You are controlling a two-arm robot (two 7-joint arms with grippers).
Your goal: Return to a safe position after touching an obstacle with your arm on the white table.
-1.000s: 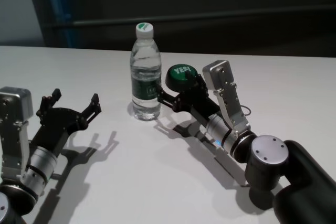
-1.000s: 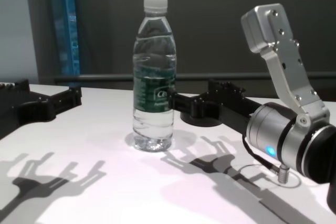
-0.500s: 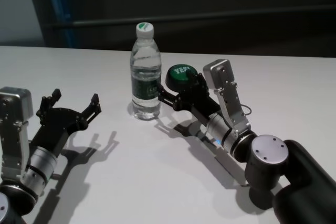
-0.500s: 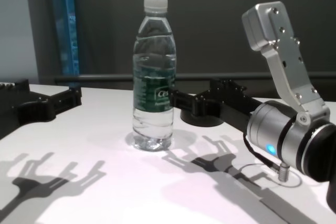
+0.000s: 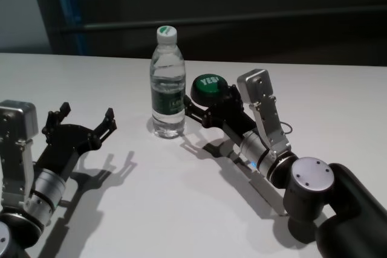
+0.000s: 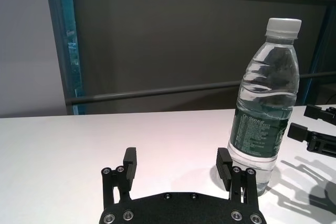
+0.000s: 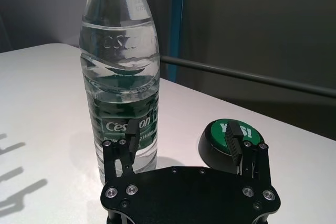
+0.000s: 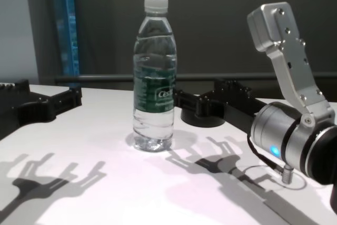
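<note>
Obstacle (image 5: 167, 89): upright clear water bottle, white cap, dark green label, standing on the white table (image 5: 181, 209) toward its far middle. Undisturbed, not tilted.

Right gripper (image 5: 199, 110): low over the table just to the right of the bottle, fingers spread wide, holding nothing. One second ago its nearer fingertip met the bottle's label; half a second ago it was still at the label edge. Now the chest view shows no gap between fingertip and bottle, and the forearm has shifted slightly to the right. Bottle has not moved across the three moments.

Green button (image 5: 208, 87) on black base sits behind the right gripper, close to the far finger; in the right wrist view it lies just past that finger.

Left gripper (image 5: 81, 122): parked near the table's left side, well apart from the bottle, claw open and empty, unchanged.

Reading: contact appears done, and the retreat has begun. Most of the withdrawal remains, since the right arm is still stretched out near the bottle. Main risk: clipping the button or brushing the bottle while pulling back.
</note>
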